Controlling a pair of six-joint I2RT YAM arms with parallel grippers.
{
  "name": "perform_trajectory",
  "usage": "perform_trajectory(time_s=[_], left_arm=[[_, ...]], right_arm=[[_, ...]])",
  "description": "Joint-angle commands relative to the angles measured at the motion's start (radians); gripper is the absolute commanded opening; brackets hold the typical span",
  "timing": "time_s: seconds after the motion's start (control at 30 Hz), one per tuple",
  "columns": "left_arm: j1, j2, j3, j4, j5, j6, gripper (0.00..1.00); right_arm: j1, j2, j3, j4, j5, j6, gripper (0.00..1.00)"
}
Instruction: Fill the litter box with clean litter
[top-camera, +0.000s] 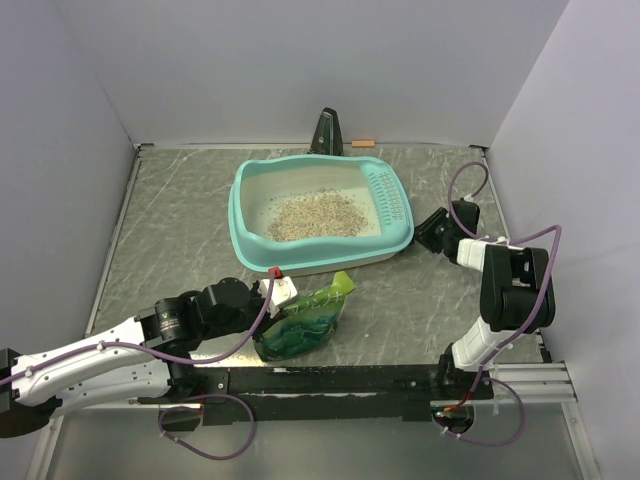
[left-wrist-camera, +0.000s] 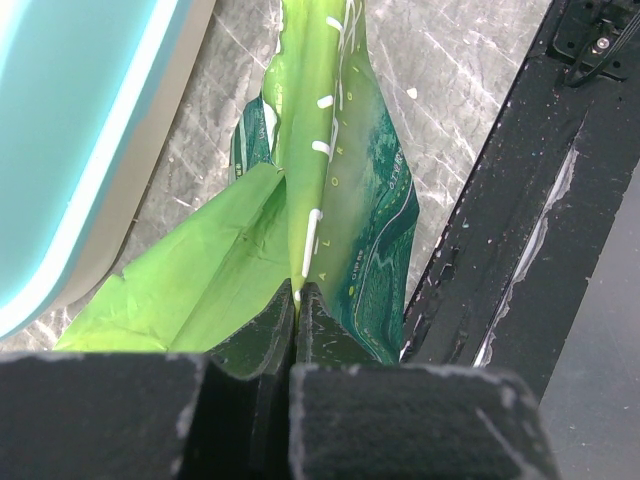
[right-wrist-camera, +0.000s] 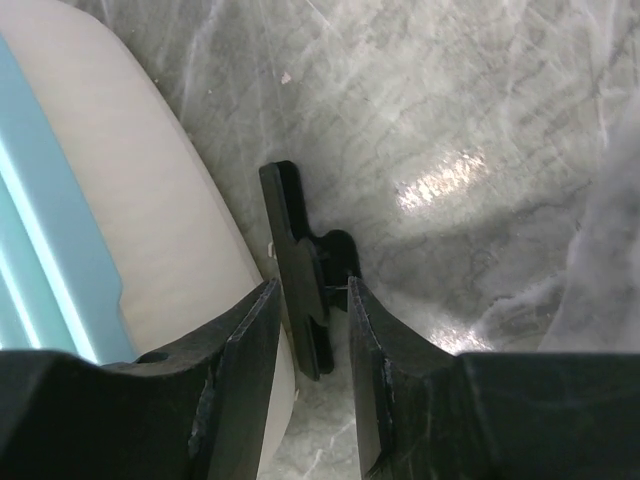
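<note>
By litter box — bag, black clip

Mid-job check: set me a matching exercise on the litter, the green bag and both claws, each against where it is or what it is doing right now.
Things
1. clean litter
2. green bag
3. left claw
4. right claw

Places and states
A. beside the right end of the litter box, with a black clip between its fingers
B. heaped inside the litter box
C. shut on the green bag's edge
D. on the table, by the litter box's near side

Pairs: 1-B, 2-D, 3-C, 4-A
</note>
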Motion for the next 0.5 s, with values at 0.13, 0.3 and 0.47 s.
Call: perform_trajectory(time_s=[0.13,0.3,0.47], left_arm=[[0.009,-0.014,0.012,0.094,-0.006,-0.011,0.01],[0.007,-0.017,0.010,0.096,-0.006,-0.009,0.01],[0.009,-0.018,0.010,0.096,-0.011,-0.011,0.01]], right_arm=[[0.038,0.059,0.075,0.042,-0.023,0.005,0.39],[0.049,0.090,0.078,0.057,-0.038,0.028,0.28],[0.050,0.064,0.064,0.057,-0.023,0.027,0.00]])
